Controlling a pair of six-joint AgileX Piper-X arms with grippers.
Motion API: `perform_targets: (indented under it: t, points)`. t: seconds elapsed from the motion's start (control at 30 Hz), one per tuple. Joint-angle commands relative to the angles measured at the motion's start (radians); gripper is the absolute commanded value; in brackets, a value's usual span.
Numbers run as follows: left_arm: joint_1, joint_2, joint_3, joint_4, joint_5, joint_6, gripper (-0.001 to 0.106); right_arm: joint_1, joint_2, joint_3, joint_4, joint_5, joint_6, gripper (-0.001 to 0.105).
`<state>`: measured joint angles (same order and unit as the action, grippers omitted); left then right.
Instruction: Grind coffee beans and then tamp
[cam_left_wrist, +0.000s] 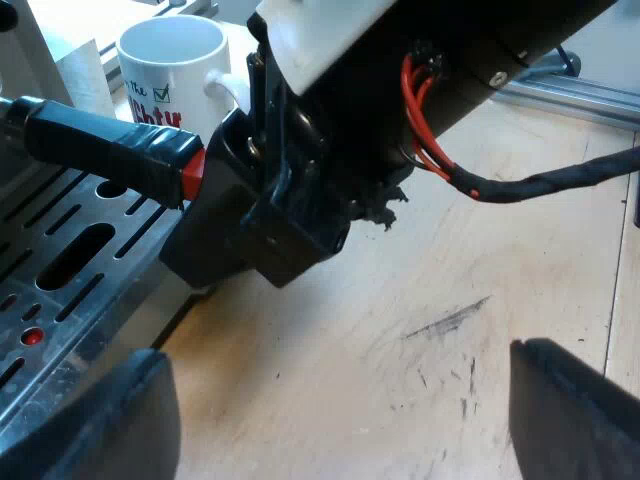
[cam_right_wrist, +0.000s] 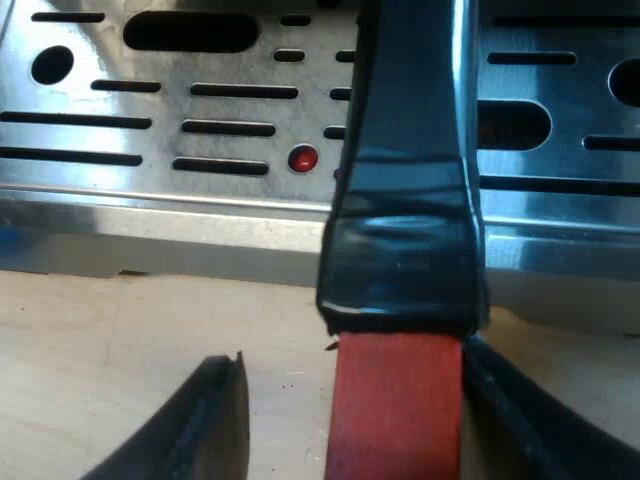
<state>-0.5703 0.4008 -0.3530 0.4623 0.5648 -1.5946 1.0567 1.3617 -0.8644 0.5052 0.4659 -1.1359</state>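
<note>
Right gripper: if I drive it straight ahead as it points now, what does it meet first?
The holder's handle: its red end sits between the right gripper's open fingers. Beyond that, probably the machine's slotted metal tray.

Red-ended handle (cam_right_wrist: 400, 250) inside the wide-apart right gripper (cam_right_wrist: 355, 360); slotted metal drip tray (cam_right_wrist: 150, 110) just beyond

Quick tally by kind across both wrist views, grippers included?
mug: 1
holder handle, dark with a red end: 1
espresso machine: 1
grippers: 2, the left gripper over the table and the right gripper at the handle's red end
Total: 5
</note>
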Motion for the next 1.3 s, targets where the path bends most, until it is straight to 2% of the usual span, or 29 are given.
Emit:
perform_targets:
  t: [0.03, 0.13, 0.2, 0.23, 0.3, 0.4, 1.03, 1.23, 1.3]
  points:
    - [-0.004, 0.0, -0.001, -0.011, 0.0, 0.007, 0.07, -0.006, -0.002, -0.006, -0.008, 0.008, 0.0, 0.045]
    - [-0.004, 0.0, -0.001, -0.011, 0.0, 0.007, 0.07, -0.006, -0.002, -0.006, -0.008, 0.008, 0.0, 0.039]
    - [-0.004, 0.0, -0.001, -0.011, 0.0, 0.007, 0.07, -0.006, -0.002, -0.006, -0.008, 0.008, 0.0, 0.026]
    - [-0.004, 0.0, -0.001, -0.011, 0.0, 0.007, 0.07, -0.006, -0.002, -0.006, -0.008, 0.008, 0.0, 0.024]
    - [-0.004, 0.0, -0.001, -0.011, 0.0, 0.007, 0.07, -0.006, -0.002, -0.006, -0.008, 0.008, 0.0, 0.01]
    - [-0.004, 0.0, -0.001, -0.011, 0.0, 0.007, 0.07, -0.006, -0.002, -0.006, -0.008, 0.008, 0.0, 0.0]
    - [-0.004, 0.0, -0.001, -0.011, 0.0, 0.007, 0.07, -0.006, -0.002, -0.006, -0.03, 0.008, 0.0, 0.0]
    - [-0.004, 0.0, -0.001, -0.011, 0.0, 0.007, 0.07, -0.006, -0.002, -0.006, -0.03, 0.008, 0.02, 0.0]
    - [-0.004, 0.0, -0.001, -0.011, 0.0, 0.007, 0.07, 0.001, -0.002, -0.006, -0.027, 0.008, 0.045, 0.0]
